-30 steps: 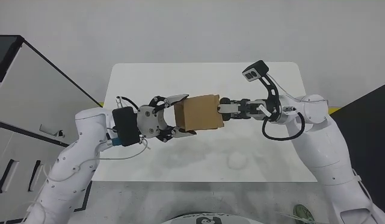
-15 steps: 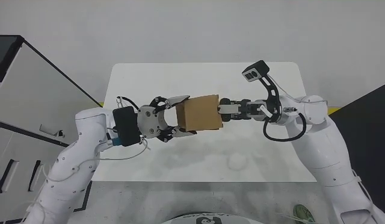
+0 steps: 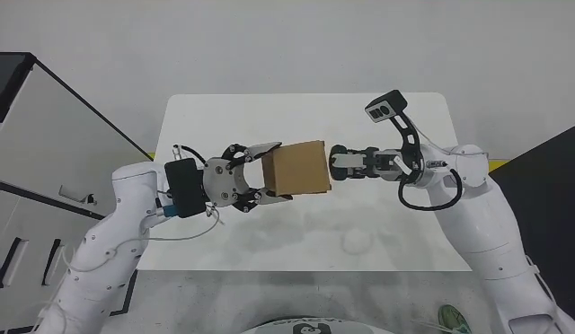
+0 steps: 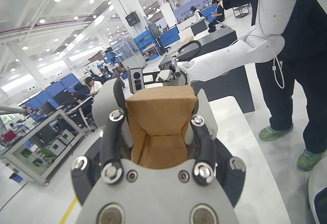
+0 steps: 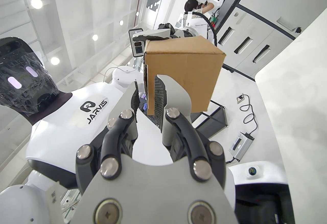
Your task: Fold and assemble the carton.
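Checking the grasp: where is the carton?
Top view: the carton is above the table centre, between the jaws of the left gripper; the right gripper is at its other end.

The carton (image 3: 298, 167) is plain brown cardboard, matt and faintly fibrous, with a raw cut edge along one side. The left gripper (image 3: 278, 171) has fingers (image 4: 107, 99) of smooth white plastic with a soft sheen, lined with dull black rubbery pads (image 4: 119, 97). They sit on a brushed metal plate (image 4: 153, 191) with shiny screw heads (image 4: 201, 172). The tabletop (image 3: 386, 235) is smooth, matt white.
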Controlling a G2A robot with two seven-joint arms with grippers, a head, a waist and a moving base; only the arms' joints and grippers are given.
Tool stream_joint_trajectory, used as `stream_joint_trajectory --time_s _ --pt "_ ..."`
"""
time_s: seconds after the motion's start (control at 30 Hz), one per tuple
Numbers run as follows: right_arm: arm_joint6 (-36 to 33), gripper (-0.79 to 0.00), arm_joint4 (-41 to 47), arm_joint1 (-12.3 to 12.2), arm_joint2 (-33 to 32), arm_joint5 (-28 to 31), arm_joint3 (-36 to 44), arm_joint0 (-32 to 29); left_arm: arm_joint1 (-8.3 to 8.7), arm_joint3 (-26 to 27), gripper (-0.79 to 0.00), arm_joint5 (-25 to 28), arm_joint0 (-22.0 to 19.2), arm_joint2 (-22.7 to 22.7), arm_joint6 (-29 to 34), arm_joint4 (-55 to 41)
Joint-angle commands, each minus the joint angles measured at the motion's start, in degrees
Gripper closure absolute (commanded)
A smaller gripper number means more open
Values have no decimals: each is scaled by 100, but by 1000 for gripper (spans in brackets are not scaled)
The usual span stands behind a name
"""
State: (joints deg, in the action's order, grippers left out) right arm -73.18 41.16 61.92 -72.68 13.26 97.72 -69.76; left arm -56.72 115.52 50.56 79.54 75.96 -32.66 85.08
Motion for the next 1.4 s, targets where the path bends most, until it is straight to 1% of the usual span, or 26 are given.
stream_joint_trajectory --time_s 0.0,0.03,0.23,1.0,1.37 --pt "9 -9 -15 -7 -37 1 2 -17 2 -20 0 -37 21 28 6 -57" --pt "10 0 -17 -11 -54 1 2 -27 5 -21 0 -41 27 42 15 -66" --pt "65 0 -95 -23 -67 -56 6 -81 9 -10 0 -45 56 62 7 -170" --pt "87 0 -102 41 376 -86 22 147 29 28 0 31 62 -17 -16 -133" --pt "102 0 -125 24 287 -74 16 117 41 11 0 19 65 20 -38 -132"
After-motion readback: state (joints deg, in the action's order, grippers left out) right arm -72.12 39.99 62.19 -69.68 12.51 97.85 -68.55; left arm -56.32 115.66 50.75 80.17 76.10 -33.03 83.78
